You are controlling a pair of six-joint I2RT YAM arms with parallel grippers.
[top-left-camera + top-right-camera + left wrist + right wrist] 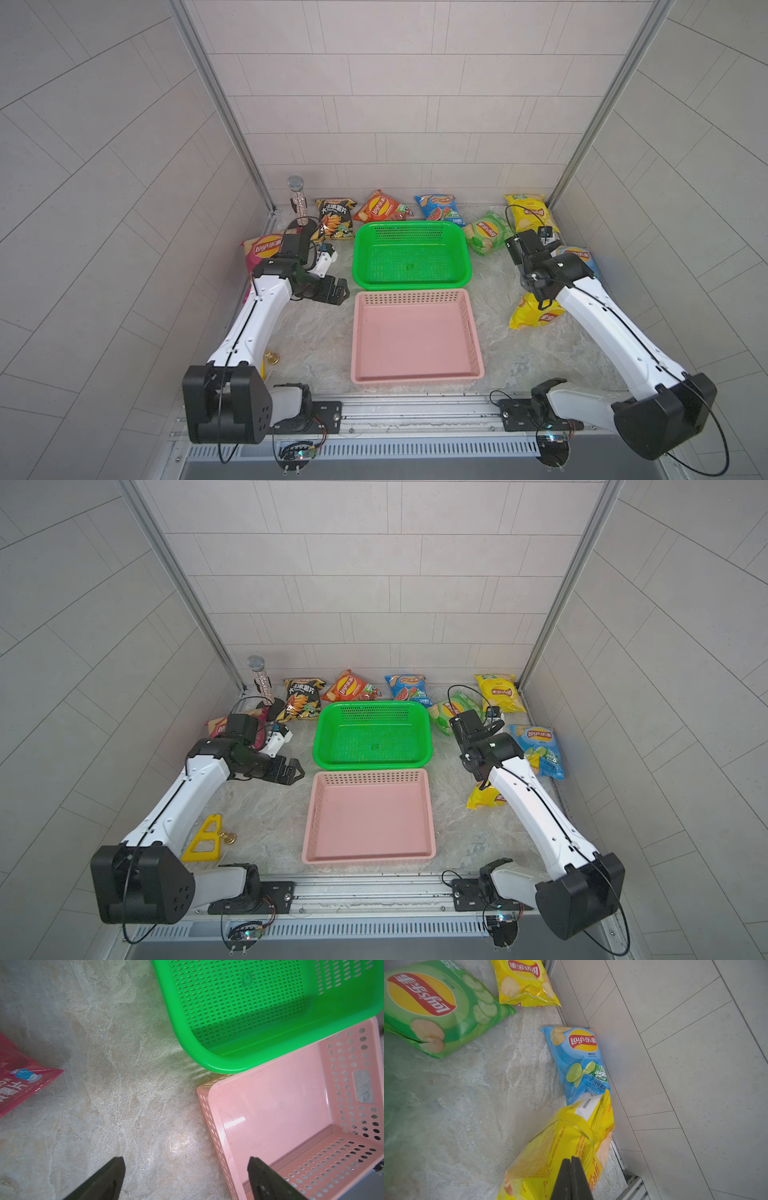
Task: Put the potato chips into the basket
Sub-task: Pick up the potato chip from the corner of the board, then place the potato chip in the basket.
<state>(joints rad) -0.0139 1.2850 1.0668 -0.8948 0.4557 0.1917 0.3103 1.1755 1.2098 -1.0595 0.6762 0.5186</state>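
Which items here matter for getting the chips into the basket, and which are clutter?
Job: chip bags magenta, black, orange-red, blue watermelon, green, far yellow, blue lime, near yellow; green basket, pink basket.
Clutter: microphone, yellow triangle, brass piece.

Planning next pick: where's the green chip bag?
In a top view the green chip bag sits right of the green basket, beside the far yellow bag.

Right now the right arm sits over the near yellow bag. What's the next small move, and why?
Probably raise the right gripper slightly, as a test. Its jaws are shut against the yellow bag, but I can't tell whether film is pinched. If the bag rises, carry on; the green basket and pink basket are both empty.
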